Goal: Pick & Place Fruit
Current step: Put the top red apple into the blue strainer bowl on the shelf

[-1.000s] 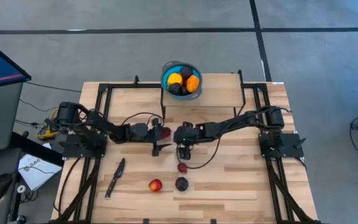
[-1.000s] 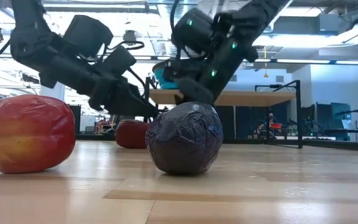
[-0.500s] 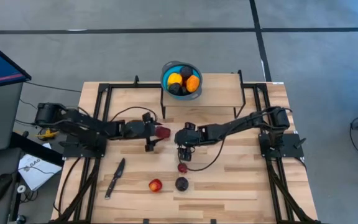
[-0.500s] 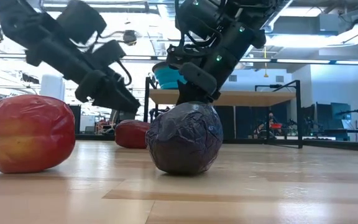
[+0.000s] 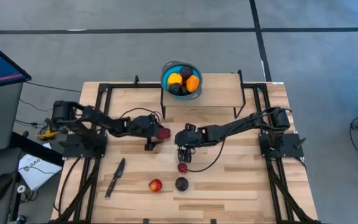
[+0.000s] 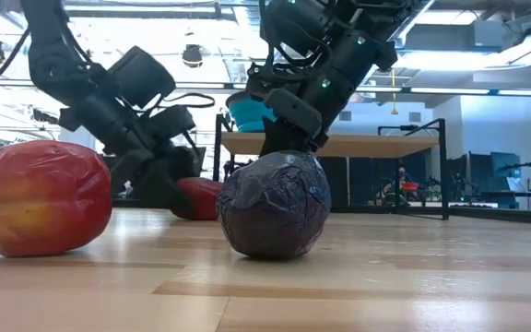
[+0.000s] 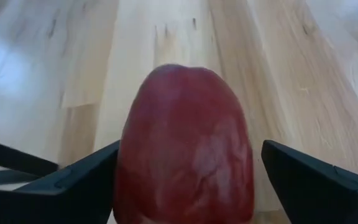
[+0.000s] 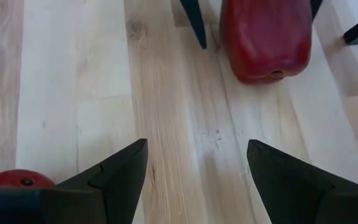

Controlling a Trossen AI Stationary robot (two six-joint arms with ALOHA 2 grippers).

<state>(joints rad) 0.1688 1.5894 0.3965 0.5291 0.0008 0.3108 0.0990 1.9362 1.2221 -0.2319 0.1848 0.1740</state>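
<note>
Since half a second ago the left arm has drawn its elbow in, and in the low view its left gripper (image 6: 159, 180) has dropped to the worktop (image 5: 229, 180); its fingers (image 7: 73, 186) are spread either side of a dark red fruit (image 5: 162, 132) at frame centre, not clenched on it; the right gripper (image 5: 183, 151) hovers just right of it, fingers (image 8: 120, 177) released; below lie a small red fruit (image 5: 182, 167), a purple fruit (image 5: 181, 183) and a red-and-yellow fruit (image 5: 155, 185); a knife (image 5: 115, 177) lies lower left; a blue bowl (image 5: 167, 70) of fruit sits top centre.
</note>
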